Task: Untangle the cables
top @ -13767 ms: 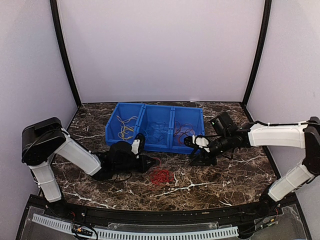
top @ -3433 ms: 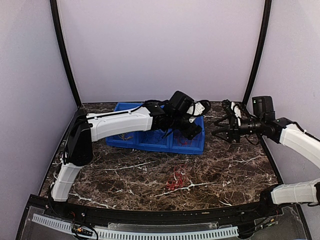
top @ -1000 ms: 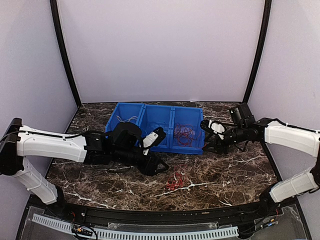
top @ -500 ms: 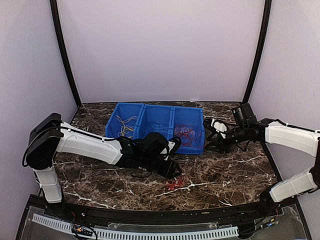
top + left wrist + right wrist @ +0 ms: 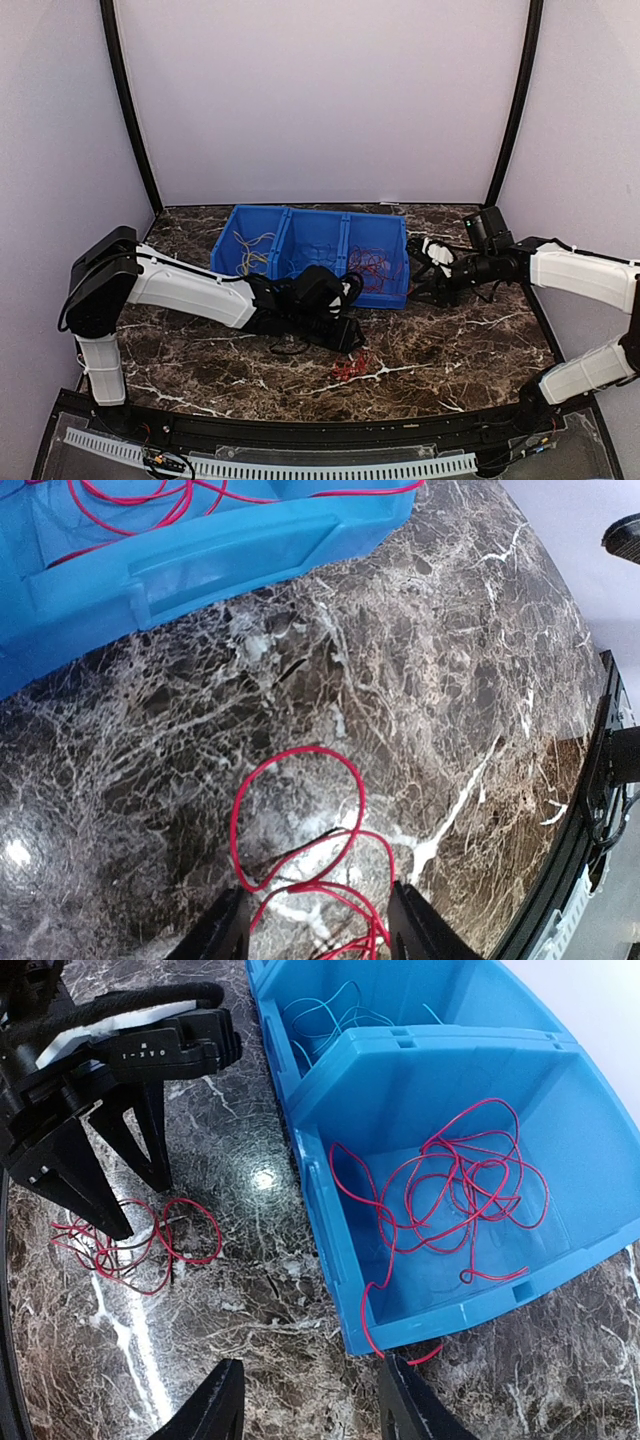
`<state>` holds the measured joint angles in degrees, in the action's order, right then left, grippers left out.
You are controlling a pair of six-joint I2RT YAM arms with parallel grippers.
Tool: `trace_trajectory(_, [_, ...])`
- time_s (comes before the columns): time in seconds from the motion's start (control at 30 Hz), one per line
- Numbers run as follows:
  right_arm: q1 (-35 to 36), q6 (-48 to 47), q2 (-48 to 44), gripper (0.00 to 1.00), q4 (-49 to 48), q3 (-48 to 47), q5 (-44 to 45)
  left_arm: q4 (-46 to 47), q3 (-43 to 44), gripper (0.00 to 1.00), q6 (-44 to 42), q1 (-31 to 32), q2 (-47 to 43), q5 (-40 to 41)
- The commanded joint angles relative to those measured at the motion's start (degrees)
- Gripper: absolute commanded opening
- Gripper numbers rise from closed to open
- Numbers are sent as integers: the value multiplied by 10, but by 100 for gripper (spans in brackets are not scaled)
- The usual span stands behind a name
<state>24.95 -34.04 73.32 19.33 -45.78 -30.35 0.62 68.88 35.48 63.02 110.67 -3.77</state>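
Note:
A small tangle of red cables (image 5: 350,366) lies on the marble table in front of the blue bin (image 5: 300,285). My left gripper (image 5: 349,337) hovers low at its far edge, open. In the left wrist view its fingers straddle the red loops (image 5: 300,825) without pinching them, and my left gripper (image 5: 318,932) holds nothing. More red cables (image 5: 455,1185) fill the bin's right compartment, and one strand (image 5: 372,1332) hangs over its front wall. Blue cables (image 5: 325,1015) lie in the middle compartment and yellow cables (image 5: 250,252) in the left. My right gripper (image 5: 312,1412) is open and empty beside the bin's right corner.
The three-compartment bin stands at the back centre of the table (image 5: 470,340). My left arm (image 5: 190,290) stretches low across the table in front of the bin. A black rail (image 5: 300,430) runs along the near edge.
Over the last second my left arm has swung right and forward, bringing its gripper across to the red tangle. My right gripper has shifted slightly right, still near the bin's corner.

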Motion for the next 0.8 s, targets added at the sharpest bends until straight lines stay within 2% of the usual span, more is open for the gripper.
trace_trajectory(0.0, [-2, -7, 9, 48, -5, -5, -18, 34, -34, 50, 30, -17, -36, -6])
trace_trajectory(0.33, [-2, -11, 14, 48, -3, -4, -21, 73, -39, 39, 42, -33, -3, -25])
trace_trajectory(0.6, [-2, -15, 22, 48, 0, -5, -20, 87, -26, 35, 37, -35, 26, -67])
trace_trajectory(0.67, [-2, -15, 22, 48, 0, -5, -21, 87, -25, 31, 38, -35, 32, -72])
trace_trajectory(0.77, [-2, -15, 23, 48, 1, -5, -22, 92, -25, 20, 38, -35, 38, -77])
